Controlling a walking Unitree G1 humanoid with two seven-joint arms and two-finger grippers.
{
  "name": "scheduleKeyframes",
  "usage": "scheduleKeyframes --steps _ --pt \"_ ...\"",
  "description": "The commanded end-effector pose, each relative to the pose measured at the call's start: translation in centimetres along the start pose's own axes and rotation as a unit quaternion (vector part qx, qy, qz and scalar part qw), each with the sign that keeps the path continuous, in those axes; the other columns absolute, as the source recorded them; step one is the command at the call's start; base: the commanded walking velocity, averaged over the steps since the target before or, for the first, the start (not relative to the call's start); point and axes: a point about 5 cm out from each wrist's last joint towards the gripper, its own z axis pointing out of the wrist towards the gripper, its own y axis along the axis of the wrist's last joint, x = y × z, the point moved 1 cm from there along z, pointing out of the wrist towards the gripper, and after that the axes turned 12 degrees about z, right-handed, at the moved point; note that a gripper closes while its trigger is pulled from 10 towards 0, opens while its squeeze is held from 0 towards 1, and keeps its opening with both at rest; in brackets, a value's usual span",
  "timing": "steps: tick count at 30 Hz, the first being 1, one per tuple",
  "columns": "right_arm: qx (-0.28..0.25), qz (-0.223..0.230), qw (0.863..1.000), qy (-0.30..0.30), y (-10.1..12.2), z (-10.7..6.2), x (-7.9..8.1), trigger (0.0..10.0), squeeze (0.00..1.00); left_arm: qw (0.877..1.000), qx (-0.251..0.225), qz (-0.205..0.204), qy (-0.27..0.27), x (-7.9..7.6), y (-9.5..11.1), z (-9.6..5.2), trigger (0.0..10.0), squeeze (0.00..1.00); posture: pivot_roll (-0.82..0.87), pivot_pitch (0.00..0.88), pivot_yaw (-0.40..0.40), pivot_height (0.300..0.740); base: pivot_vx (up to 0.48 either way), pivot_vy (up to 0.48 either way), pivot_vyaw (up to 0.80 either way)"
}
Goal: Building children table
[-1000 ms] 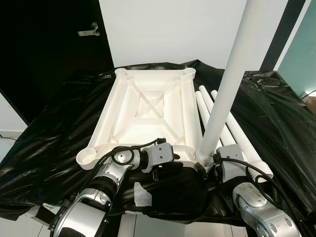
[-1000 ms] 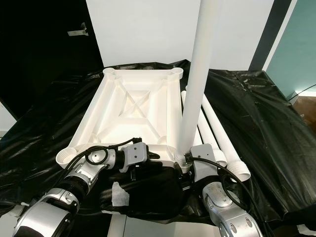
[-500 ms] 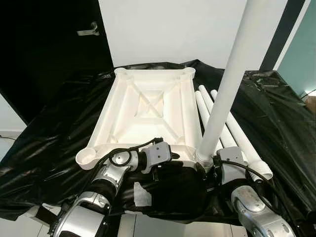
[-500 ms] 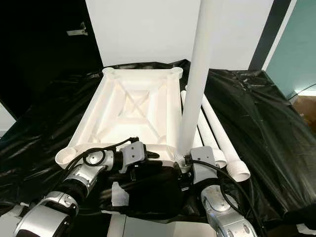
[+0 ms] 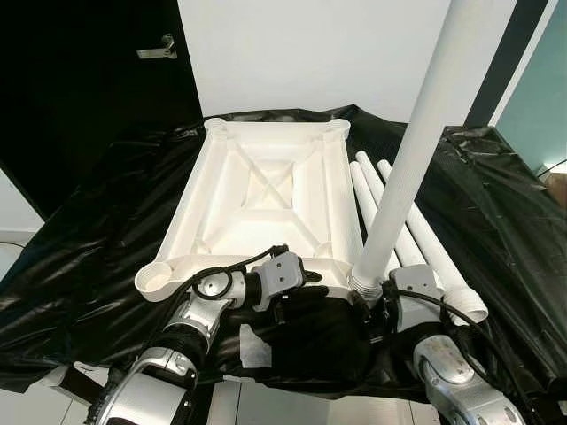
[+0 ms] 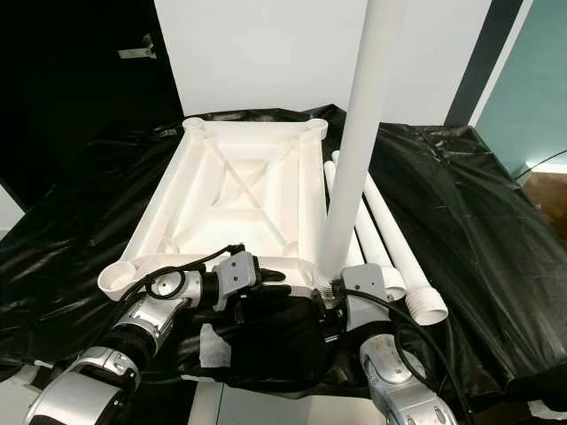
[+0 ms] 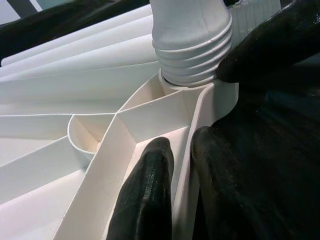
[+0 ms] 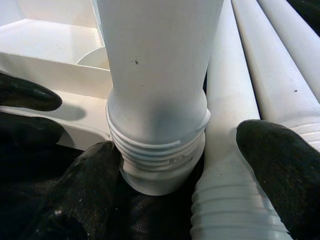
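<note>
little had shifted in a second as the left gripper [image 7: 175,165] pinched the upturned tabletop [image 5: 266,190] rim and the right gripper [image 8: 175,175], spread, straddled the upright leg [image 5: 403,168], whose half-seated threads might cross.

tabletop [image 5: 266,190]: smooth white plastic | sheet [image 5: 106,221]: glossy black plastic

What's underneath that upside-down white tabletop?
The tabletop lies on a black plastic sheet that spreads out around it. Whatever the sheet covers is hidden.
</note>
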Motion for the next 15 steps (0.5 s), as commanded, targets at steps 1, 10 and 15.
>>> scheduleKeyframes --steps 1,10,15 --pt "-0.179 -0.019 0.983 -0.023 3.01 -0.61 -1.43 10.0 0.00 0.999 0.028 -0.034 -0.002 -1.36 -1.53 -0.58 10.0 0.00 -0.20 0.000 0.000 0.740 0.000 0.000 0.00" --pt "-0.182 -0.021 0.983 -0.026 2.89 -0.73 -1.48 10.0 0.00 0.999 0.002 -0.032 0.016 -0.86 -0.90 -0.89 10.0 0.00 -0.20 0.026 0.050 0.740 0.000 0.000 0.00" --pt "-0.182 -0.021 0.983 -0.026 2.89 -0.73 -1.48 10.0 0.00 0.999 0.002 -0.032 0.016 -0.86 -0.90 -0.89 10.0 0.00 -0.20 0.026 0.050 0.740 0.000 0.000 0.00"
